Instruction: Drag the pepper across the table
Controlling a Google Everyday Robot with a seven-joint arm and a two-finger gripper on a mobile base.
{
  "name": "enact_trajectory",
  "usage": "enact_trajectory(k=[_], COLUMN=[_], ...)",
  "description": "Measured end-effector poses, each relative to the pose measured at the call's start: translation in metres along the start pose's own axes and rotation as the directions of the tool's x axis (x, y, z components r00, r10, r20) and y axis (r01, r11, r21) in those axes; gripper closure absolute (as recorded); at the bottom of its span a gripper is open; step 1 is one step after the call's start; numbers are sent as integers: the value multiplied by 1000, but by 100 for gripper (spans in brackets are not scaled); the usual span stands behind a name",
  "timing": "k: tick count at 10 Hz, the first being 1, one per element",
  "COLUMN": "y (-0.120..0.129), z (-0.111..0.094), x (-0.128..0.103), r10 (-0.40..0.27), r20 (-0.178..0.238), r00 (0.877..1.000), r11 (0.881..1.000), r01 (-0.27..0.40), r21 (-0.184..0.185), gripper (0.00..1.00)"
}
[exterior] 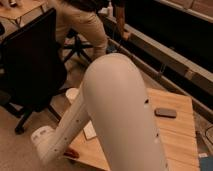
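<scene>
My white arm fills the middle of the camera view and hides much of the light wood table (176,136). The gripper (54,149) is at the arm's lower-left end, low at the table's near-left edge. A small red thing (71,153) lies on the table right beside it, partly under the arm. It may be the pepper; I cannot tell its shape or whether the gripper touches it.
A flat white pad (90,131) lies on the table by the arm. A white round cup (72,93) stands at the table's left corner, and a dark flat object (165,112) lies at its far side. A black office chair (30,65) and a person (82,25) are left and behind.
</scene>
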Motion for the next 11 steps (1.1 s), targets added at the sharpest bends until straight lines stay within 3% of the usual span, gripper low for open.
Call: enact_trajectory(k=[7,11], y=[-17,-48], z=[6,17], x=[7,25], r10=[75,144], r20=[-40,-82], r00=[996,986], r11=[997,988], r01=[-74,-139], r21=[32,63], gripper=[54,54])
